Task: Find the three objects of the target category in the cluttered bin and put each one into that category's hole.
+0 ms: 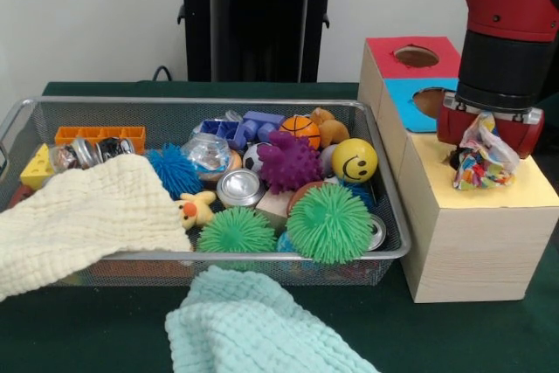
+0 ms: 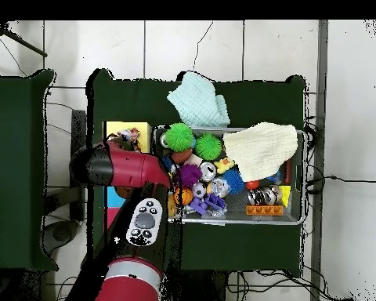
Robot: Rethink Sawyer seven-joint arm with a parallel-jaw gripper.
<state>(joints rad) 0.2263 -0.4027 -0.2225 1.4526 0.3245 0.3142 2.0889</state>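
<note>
Clamped tight, the jaws of the gripper (image 1: 483,133) are holding a crinkly clear bag of colourful bits (image 1: 479,162), dangling it right over the yellow top of the wooden box (image 1: 476,242) beside the wire bin (image 1: 390,216). Bin's packed: green spiky balls (image 1: 329,223), a purple spiky ball (image 1: 289,162), a smiley ball (image 1: 354,160), a cream cloth (image 1: 83,214) draped over its left side

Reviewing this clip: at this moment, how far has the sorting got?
Done: cannot tell; the holes' insides are hidden. In hand: the gripper hangs over the yellow section of the wooden box, with a crinkly multicoloured bag at it; the yellow hole is hidden behind. Left: the wire bin is still crowded with balls, cans and toys, partly under a cream cloth, so more searching may remain.
</note>
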